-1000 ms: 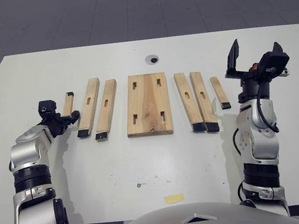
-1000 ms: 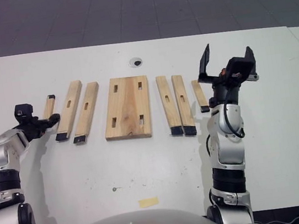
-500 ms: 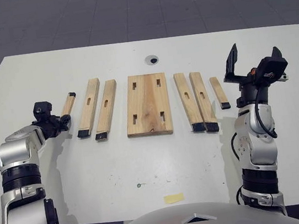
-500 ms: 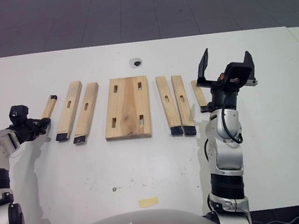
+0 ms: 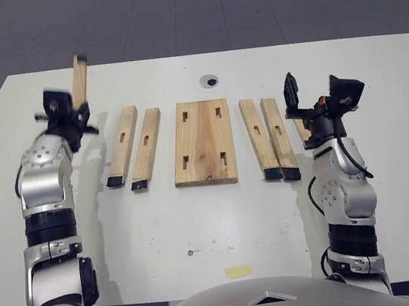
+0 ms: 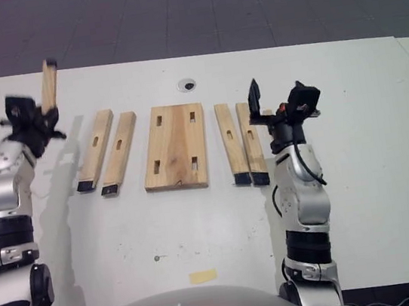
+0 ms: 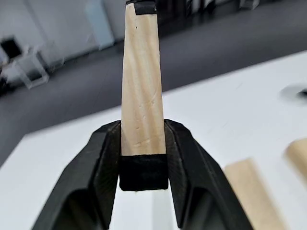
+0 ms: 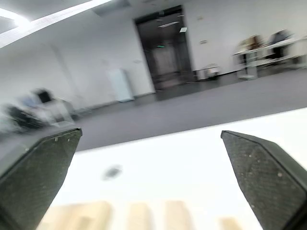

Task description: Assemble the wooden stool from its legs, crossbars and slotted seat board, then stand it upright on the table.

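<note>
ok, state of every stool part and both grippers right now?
left gripper: shut on the short crossbar, up in the air
short crossbar: gripped at its lower end, near upright
outer left leg: flat, loose
inner left leg: flat, loose
seat board: flat, slots empty
inner right leg: flat, loose
outer right leg: flat, loose
second crossbar: flat, partly hidden behind right gripper
right gripper: open, empty

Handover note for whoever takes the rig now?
Left pincer: shut on short wooden crossbar with black end caps, held upright above white table's far left.
Right pincer: open, empty, near second short crossbar.
Flat on table: slotted wooden seat board centre, two slotted wooden legs on its left, two on its right.
Done: nothing joined. Left: all assembly, standing stool upright.
</note>
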Robot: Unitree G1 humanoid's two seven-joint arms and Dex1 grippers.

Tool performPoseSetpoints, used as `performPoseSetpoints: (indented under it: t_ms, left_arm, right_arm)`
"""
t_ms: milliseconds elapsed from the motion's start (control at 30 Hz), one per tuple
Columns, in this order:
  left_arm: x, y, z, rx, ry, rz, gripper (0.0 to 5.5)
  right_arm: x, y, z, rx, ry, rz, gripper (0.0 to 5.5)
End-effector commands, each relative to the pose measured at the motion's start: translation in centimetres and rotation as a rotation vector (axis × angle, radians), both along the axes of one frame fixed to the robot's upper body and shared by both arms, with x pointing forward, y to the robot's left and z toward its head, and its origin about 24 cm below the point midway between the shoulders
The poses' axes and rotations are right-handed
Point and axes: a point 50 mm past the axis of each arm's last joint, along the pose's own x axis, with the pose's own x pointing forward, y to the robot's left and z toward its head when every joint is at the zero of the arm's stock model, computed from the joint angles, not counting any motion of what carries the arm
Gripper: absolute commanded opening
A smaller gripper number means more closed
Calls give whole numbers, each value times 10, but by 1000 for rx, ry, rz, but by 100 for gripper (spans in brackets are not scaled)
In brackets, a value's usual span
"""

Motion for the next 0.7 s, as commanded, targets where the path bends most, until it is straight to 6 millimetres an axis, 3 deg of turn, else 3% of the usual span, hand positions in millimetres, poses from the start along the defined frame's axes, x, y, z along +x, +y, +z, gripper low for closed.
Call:
performPoseSetpoints:
  t_ms: [33, 167, 367, 700]
  left_arm:
    - [-24, -77, 1, 108, -31, -543, 129]
    - [-45, -107, -4, 149, -32, -747, 129]
    - [-57, -118, -17, 132, 6, -799, 129]
    - [-60, -117, -30, 72, 67, -779, 129]
  right_arm:
    - [-8, 31, 46, 325, -180, 459, 540]
    - [-4, 44, 34, 449, -78, 535, 540]
    - [-4, 62, 18, 515, 5, 572, 540]
    - [-10, 65, 20, 565, -53, 655, 379]
